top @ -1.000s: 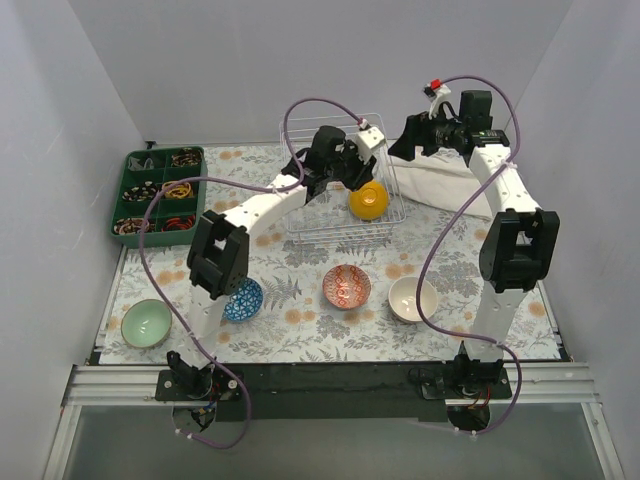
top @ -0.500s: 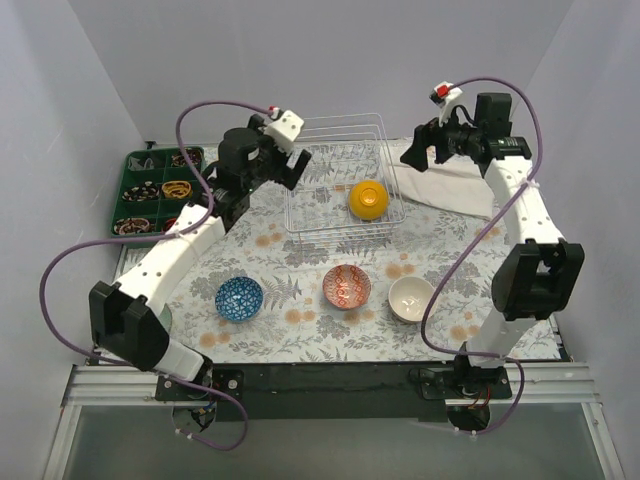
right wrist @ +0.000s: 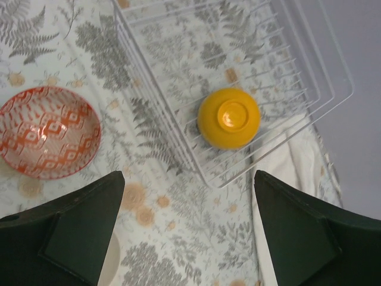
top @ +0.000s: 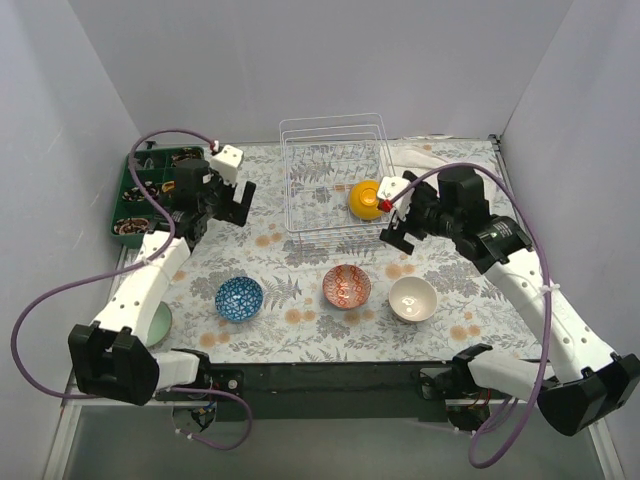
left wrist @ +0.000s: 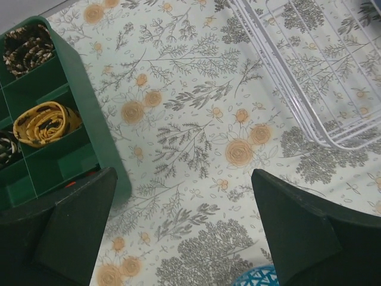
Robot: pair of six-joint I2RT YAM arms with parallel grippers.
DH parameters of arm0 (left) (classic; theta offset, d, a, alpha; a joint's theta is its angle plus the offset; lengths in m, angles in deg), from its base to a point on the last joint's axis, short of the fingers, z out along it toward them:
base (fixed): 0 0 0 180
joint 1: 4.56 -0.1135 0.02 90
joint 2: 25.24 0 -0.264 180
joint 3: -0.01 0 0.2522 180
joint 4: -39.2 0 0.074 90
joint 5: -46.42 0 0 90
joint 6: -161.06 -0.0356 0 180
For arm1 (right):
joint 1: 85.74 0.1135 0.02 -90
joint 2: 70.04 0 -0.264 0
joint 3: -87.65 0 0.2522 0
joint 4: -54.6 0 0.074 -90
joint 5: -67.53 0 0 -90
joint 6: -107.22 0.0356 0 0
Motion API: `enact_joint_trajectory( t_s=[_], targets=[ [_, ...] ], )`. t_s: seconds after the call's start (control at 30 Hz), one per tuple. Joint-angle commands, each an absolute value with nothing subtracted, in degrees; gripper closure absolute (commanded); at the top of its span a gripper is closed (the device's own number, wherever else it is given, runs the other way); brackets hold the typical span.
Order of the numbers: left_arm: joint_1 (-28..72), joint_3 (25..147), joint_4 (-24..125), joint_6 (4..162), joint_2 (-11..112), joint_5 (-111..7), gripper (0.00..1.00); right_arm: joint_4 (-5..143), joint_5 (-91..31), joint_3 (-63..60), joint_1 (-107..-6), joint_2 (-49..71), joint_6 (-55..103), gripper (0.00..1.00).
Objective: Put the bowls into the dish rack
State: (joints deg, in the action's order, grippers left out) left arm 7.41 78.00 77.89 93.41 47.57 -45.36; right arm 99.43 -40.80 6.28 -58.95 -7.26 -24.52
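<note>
Right wrist: table point(right wrist: 161, 238) shows between dish rack point(right wrist: 238, 47) edge and red-patterned bowl point(right wrist: 49, 132). Spread empty, right gripper point(right wrist: 187, 179) faces racked orange-yellow bowl point(right wrist: 229, 118).

left pincer point(top: 232, 207) opened, withdrawn from dish rack point(top: 336, 228); right pincer point(top: 403, 228) swung nearer

Seeing white wire dish rack point(right wrist: 297, 65) upright, ahead of right gripper point(right wrist: 187, 179) jaws. Holds one orange-yellow bowl point(right wrist: 228, 117), upside down, foot ring up. Red-patterned bowl point(right wrist: 47, 131) upright outside rack, ahead-left of those jaws; white bowl point(top: 412, 298) upright beside it. Blue-patterned bowl point(left wrist: 256, 277) rim peeking just behind left gripper point(left wrist: 183, 173) jaws. Pale green bowl point(top: 160, 322) mostly hidden.
</note>
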Motion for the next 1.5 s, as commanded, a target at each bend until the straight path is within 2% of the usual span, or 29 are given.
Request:
enact_joint_trajectory(
  t_s=[0.0,0.13,0.3,0.47,0.83,1.07,1.2,1.47],
  targets=[
    [6.60,79.87,82.58,96.73,37.79,-49.91,0.02,114.90,-33.09,1.21,-57.96,-6.23,-22.70,0.01],
    [6.43,75.22,83.46,93.65,31.63,-47.63,0.02,119.43,-36.97,2.35,-55.95,-9.38,-23.64,0.01],
    [5.91,71.08,86.80,93.38,27.50,-49.11,0.02,117.41,-30.57,8.22,-50.94,-15.88,-27.51,0.01],
    [3.36,70.11,91.53,93.03,28.45,-55.00,0.02,113.10,-26.53,14.12,-45.07,-19.33,-32.43,0.07],
    [-0.42,69.49,92.25,93.82,25.73,-59.93,0.02,105.37,-15.27,17.73,-26.96,-6.07,-30.34,0.11],
    [-8.32,70.81,90.76,95.93,24.24,-63.09,0.02,94.47,-14.82,22.65,-21.67,-0.71,-28.75,0.16],
    [-9.92,71.86,91.63,95.41,23.36,-63.62,0.02,92.01,-17.02,24.14,-20.08,1.85,-29.19,0.21],
    [-10.79,74.50,92.69,94.00,23.53,-64.32,0.02,88.58,-18.60,26.87,-19.38,4.67,-27.08,0.24]
  ],
)
